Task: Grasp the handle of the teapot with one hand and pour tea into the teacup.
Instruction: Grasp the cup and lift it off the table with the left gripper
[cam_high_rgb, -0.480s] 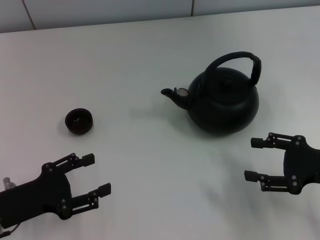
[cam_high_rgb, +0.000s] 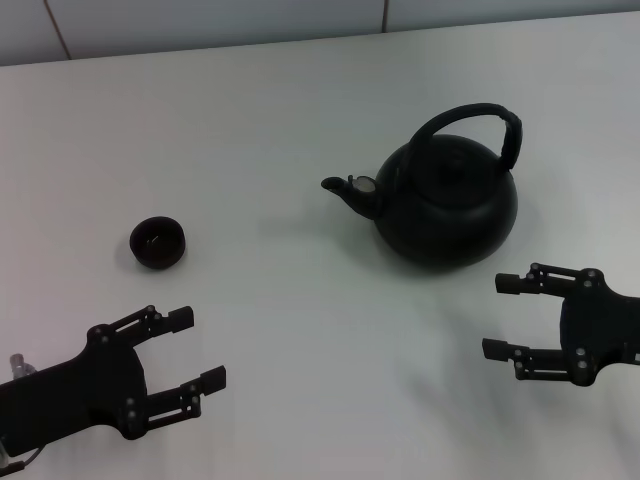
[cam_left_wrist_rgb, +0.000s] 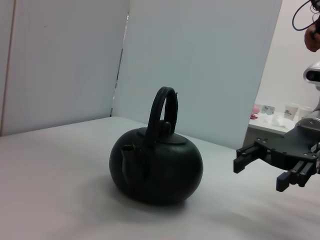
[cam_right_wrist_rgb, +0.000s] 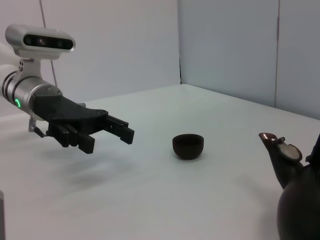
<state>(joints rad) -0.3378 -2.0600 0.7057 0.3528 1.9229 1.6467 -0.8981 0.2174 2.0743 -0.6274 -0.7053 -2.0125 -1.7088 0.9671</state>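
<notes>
Both claws wide, holding nothing: left gripper (cam_high_rgb: 190, 350) at lower left, right gripper (cam_high_rgb: 507, 317) at lower right, prob. poised for the handle (cam_high_rgb: 470, 117). Farther up, teacup (cam_high_rgb: 158, 242) mid-left, teapot (cam_high_rgb: 445, 198) right of centre, spout toward cup.

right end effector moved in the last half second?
Yes, slightly. In the head view the open right end effector has shifted toward the robot's left and nearer the teapot, which sits where it was, untouched.
</notes>
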